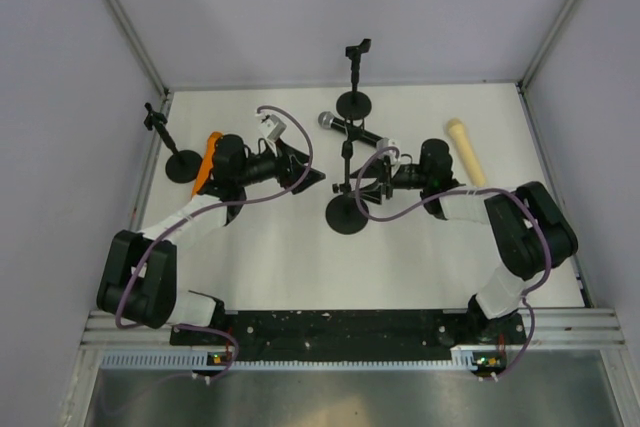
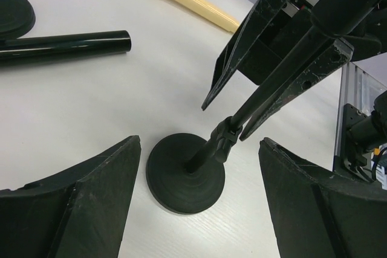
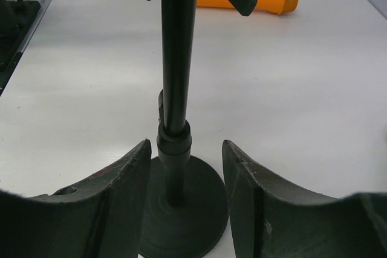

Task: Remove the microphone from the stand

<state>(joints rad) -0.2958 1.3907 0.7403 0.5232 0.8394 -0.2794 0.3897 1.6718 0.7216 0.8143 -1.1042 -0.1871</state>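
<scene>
White tabletop (image 1: 280, 257) fills my overhead view, with both arms reaching toward its middle.

Three black stands are on it. The middle stand (image 1: 347, 215) is upright between the two claws, the far stand (image 1: 354, 103) is beyond it, and the left stand (image 1: 185, 165) sits near the left edge.

My left claw (image 1: 308, 173) is spread wide and grips nothing. On its wrist camera, the middle stand's round base (image 2: 184, 173) sits in the broad gap between its fingers.

My right claw (image 1: 358, 185) is partly parted around that stand's pole (image 3: 178, 58). A sliver of tabletop shows on each side of the pole, so it is straddling rather than pinching.

The black microphone (image 1: 350, 129) appears to lie flat on the tabletop, just beyond the middle stand and in front of the far stand's base. The left wrist camera shows only its glossy barrel (image 2: 66, 46), and the grille end is cut off. From above I cannot tell whether it touches the top of the stand.

A cream microphone (image 1: 466, 152) lies to the right, well clear. An orange microphone (image 1: 208, 159) lies to the left, partly covered by my left arm. Both wrist views crop the top of the middle stand.
</scene>
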